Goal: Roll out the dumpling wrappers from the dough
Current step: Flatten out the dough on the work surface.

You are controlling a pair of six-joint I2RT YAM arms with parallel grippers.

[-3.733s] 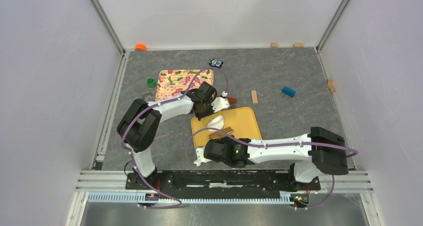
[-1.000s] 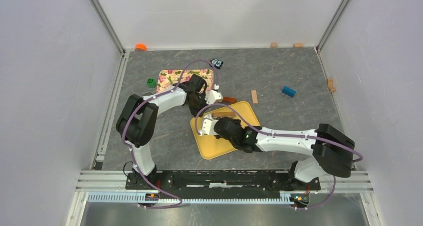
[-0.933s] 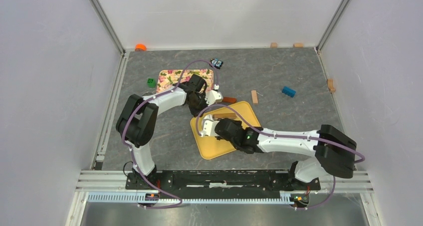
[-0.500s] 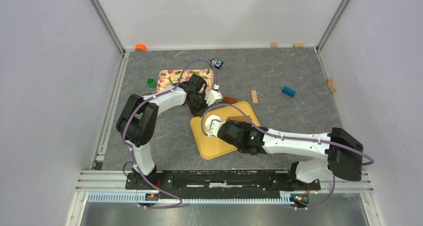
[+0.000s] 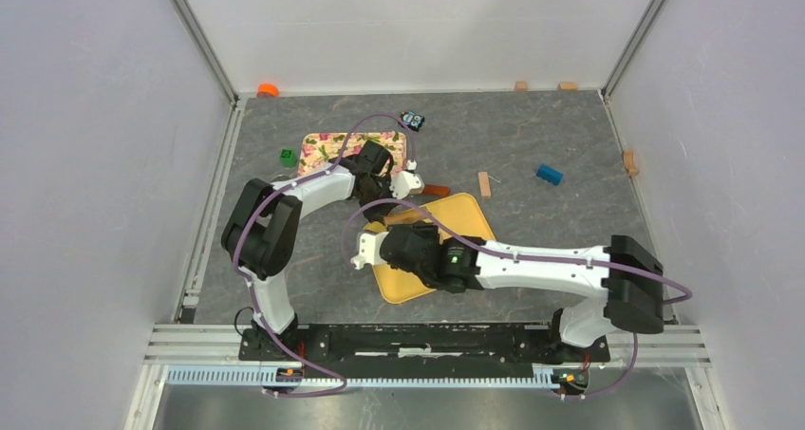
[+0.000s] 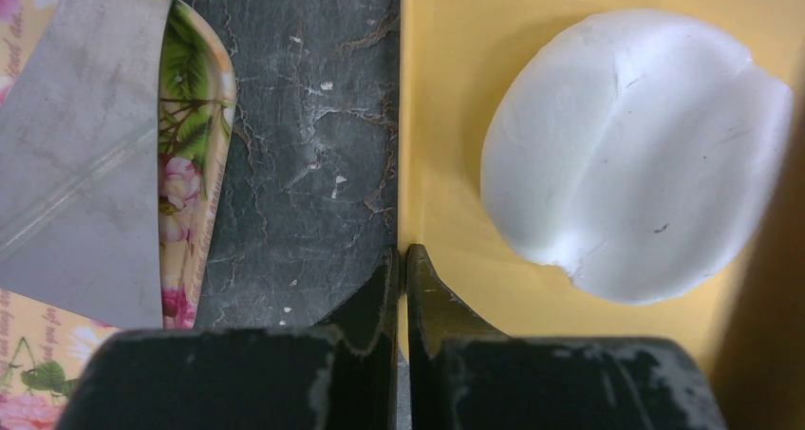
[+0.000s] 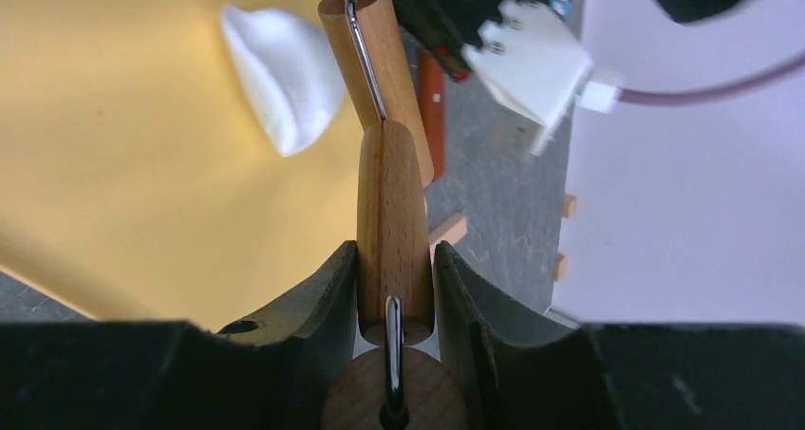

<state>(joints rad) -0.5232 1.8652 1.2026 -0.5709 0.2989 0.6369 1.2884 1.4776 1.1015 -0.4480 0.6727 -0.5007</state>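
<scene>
Two boards lie on the table [image 5: 570, 136]: the near board [image 5: 472, 223] at mid-table, the far board [image 5: 327, 145] behind it to the left, a strip of table between them. The dough [image 6: 636, 155] lies on the near board, just inside the edge facing the far board. I place the left gripper [image 6: 405, 259] at that edge. The rolling pin [image 7: 391, 212], in the right gripper [image 7: 394, 254], is over the near board just beside the dough. A block [image 5: 549, 174] lies toward the table's right edge.

dough [image 6: 631, 155] | white, flattened oval, creased | flat on yellow board [image 6: 456, 117], near edge
</scene>
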